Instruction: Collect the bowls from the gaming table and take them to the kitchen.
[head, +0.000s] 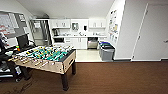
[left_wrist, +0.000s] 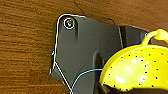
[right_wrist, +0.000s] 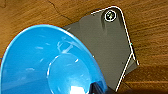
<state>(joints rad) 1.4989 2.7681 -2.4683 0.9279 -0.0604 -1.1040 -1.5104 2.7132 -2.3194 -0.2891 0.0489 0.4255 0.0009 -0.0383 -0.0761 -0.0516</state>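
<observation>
Close to each wrist camera rides a bowl: a glossy blue round plastic bowl (right_wrist: 50, 62) at the right wrist and a yellow perforated plastic bowl with a loop handle (left_wrist: 136, 68) at the left, both hanging over brown wood-grain flooring (left_wrist: 25, 50). Each seems carried by its own arm, but I cannot tell how either gripper is set, since the fingers are hidden behind the bowls. In the head view, dark brown floor (head: 112, 77) runs ahead, with the green-fielded table-football table on dark legs (head: 47, 58) near on the left and a person (head: 3, 53) seated by a dark monitor (head: 22, 41) at the picture's left edge. Farther on, grey lidded bins (head: 107, 51) stand against the right wall where pale floor begins, and beyond them lies the white kitchenette with handled cabinets (head: 75, 32) and its white countertop (head: 77, 36). By my judgement the step in hand is the drive to the kitchen, and it goes best by passing right of the football table's corner, staying left of the bins, keeping both arms level and the pace smooth so neither bowl tips or slips.
</observation>
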